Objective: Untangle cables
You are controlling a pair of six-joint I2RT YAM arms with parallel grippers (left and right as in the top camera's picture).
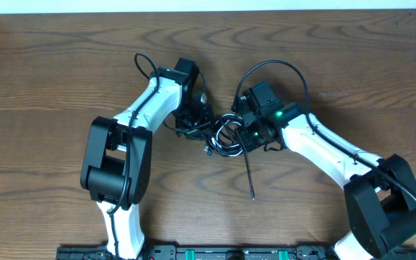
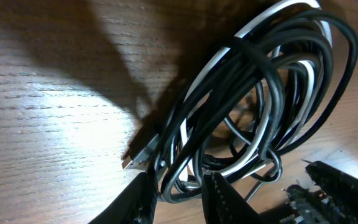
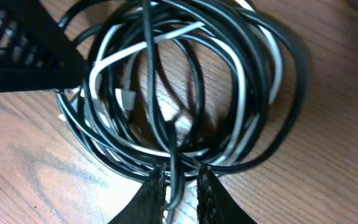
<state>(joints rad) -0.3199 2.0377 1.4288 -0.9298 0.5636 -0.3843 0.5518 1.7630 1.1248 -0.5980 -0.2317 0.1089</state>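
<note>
Right pincer point(image 3: 180, 186) is open around a black cord point(image 3: 171, 149) of the coiled cables point(image 3: 104, 146).

Mid-frame, the cables point(image 1: 226, 137) sit bunched between the left end effector point(image 1: 199, 128) and right end effector point(image 1: 245, 136), one strand trailing down.

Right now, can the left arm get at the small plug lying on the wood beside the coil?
Probably yes: the plug lies on bare wood just ahead of the left tool, outside the coil, nothing covering it.
</note>
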